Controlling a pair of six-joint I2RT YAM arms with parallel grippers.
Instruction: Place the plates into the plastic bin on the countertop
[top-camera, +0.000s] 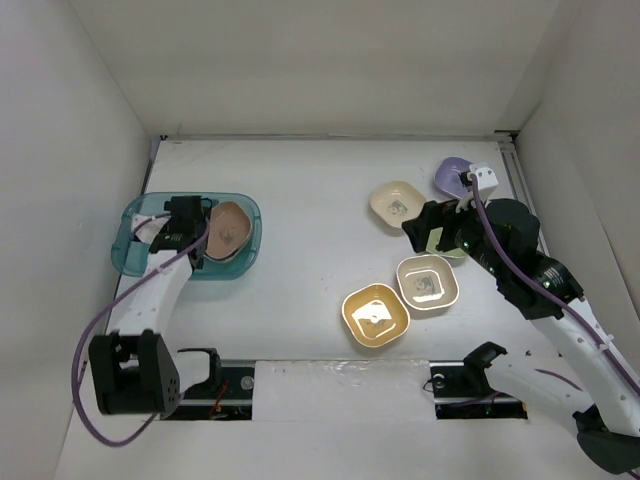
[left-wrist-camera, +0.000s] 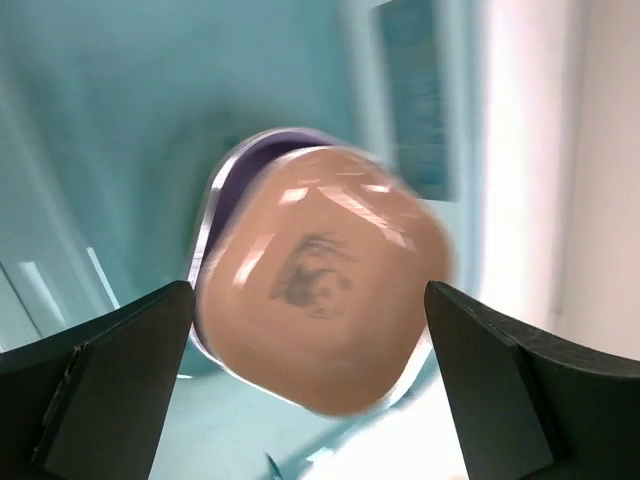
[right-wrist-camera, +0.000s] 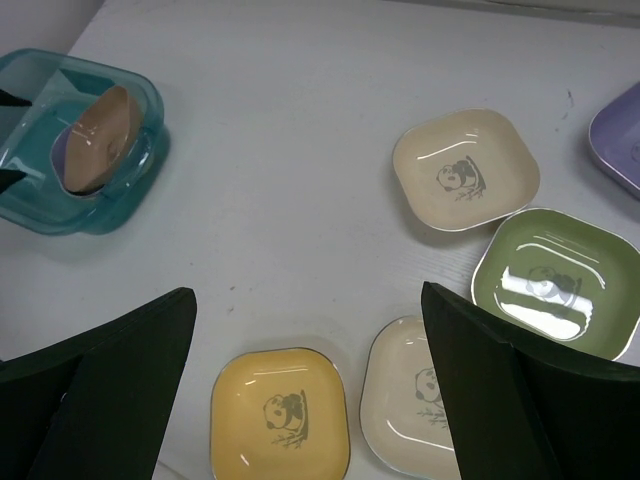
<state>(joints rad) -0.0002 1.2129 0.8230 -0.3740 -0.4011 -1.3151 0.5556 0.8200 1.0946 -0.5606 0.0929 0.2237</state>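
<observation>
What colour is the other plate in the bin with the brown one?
Purple plate, its rim peeking out behind the brown plate; clearest in left wrist view.

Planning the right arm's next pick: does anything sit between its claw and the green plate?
Nothing visible. The open right claw hangs over the green plate, whose top is bare; the cream plate lies beside it, not on it.
</observation>
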